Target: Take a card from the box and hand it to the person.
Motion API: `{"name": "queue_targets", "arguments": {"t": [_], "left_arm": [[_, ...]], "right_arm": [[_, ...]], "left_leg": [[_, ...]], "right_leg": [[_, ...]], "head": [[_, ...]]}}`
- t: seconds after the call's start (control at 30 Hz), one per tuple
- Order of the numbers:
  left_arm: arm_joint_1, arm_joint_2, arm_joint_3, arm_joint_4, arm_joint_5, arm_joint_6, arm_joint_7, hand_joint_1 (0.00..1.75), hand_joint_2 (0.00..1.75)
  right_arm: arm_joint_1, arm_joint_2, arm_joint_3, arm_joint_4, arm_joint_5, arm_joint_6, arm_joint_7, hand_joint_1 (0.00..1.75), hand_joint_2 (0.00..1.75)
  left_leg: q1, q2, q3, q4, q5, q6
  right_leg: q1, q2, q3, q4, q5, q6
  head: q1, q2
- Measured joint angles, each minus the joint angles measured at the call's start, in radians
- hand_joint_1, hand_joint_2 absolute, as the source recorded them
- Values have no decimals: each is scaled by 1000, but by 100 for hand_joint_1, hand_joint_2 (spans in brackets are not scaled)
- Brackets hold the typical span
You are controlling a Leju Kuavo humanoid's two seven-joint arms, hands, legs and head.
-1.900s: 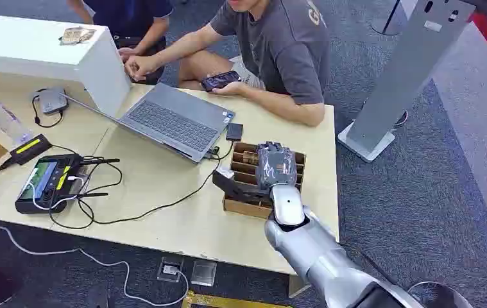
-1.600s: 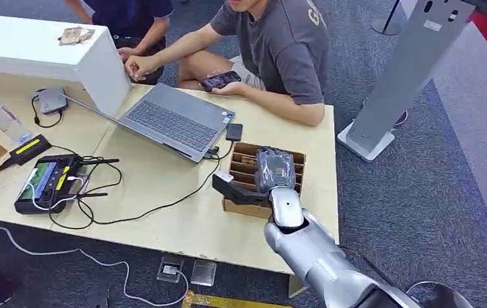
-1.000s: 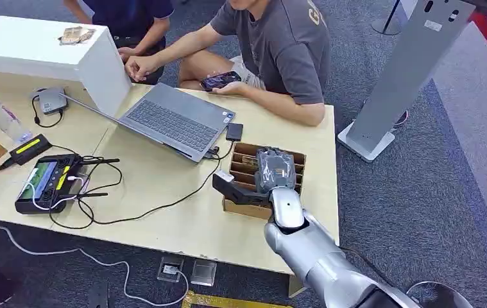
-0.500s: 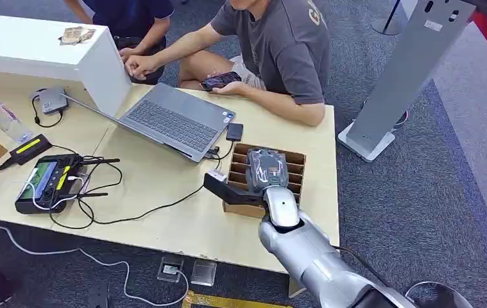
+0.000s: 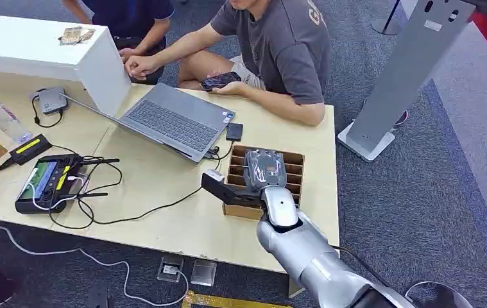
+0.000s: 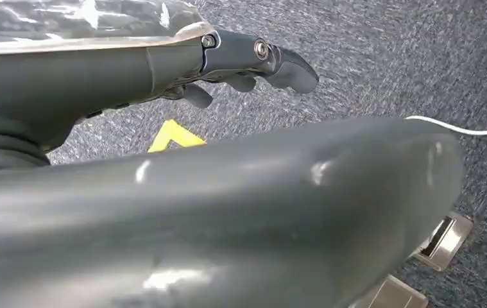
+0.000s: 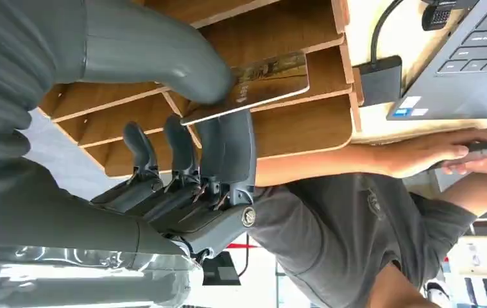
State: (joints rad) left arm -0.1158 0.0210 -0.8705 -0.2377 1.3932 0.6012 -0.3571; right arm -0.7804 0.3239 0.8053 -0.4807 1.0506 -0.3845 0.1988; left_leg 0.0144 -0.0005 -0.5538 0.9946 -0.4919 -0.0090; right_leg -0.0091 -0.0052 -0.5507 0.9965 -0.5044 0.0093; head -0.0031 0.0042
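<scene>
A brown wooden box point(image 5: 297, 168) with divider slots stands near the table's right edge. My right hand point(image 5: 263, 169) hovers right over it, covering its middle. In the right wrist view, the thumb and a finger of my right hand point(image 7: 186, 160) pinch a gold-brown card point(image 7: 276, 78) above the slots of the box point(image 7: 292, 125). A person in a grey shirt point(image 5: 285, 45) sits at the table's far side holding a phone. My left hand point(image 6: 163, 64) hangs over the carpet, empty, with its fingers apart.
A laptop point(image 5: 173, 119) lies left of the box, with a small black device point(image 5: 234, 131) and cables close by. A controller point(image 5: 48, 183), a water bottle point(image 5: 0, 119) and a white case point(image 5: 42, 54) occupy the left. A grey stand point(image 5: 401, 77) rises right of the table.
My right hand has slid a little to the left over the box. The person and the things on the table have stayed where they were.
</scene>
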Motion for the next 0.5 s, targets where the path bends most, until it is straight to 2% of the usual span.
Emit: {"name": "queue_targets", "arguments": {"t": [0.1, 0.17, 0.23, 0.5], "left_arm": [[0, 0, 0, 0, -1, -2, -2, 0, 0], [0, 0, 0, 0, -1, -3, -3, 0, 0], [0, 0, 0, 0, -1, -3, -5, 0, 0], [0, 0, 0, 0, 2, 9, -5, 0, 0]], "right_arm": [[0, 0, 0, 0, -7, -3, 0, 152, 175], [0, 0, 0, 0, -11, -8, 0, 169, 175], [0, 0, 0, 0, -11, -19, -5, 175, 175], [2, -2, -1, -5, -33, -49, -30, 175, 175]], "left_leg": [[0, 0, 0, 0, 0, 0], [0, 0, 0, 0, 0, 0], [0, 0, 0, 0, 0, 0], [0, 0, 0, 0, 0, 0]], "right_leg": [[0, 0, 0, 0, 0, 0], [0, 0, 0, 0, 0, 0], [0, 0, 0, 0, 0, 0], [0, 0, 0, 0, 0, 0]], "head": [[0, 0], [0, 0], [0, 0], [0, 0]]}}
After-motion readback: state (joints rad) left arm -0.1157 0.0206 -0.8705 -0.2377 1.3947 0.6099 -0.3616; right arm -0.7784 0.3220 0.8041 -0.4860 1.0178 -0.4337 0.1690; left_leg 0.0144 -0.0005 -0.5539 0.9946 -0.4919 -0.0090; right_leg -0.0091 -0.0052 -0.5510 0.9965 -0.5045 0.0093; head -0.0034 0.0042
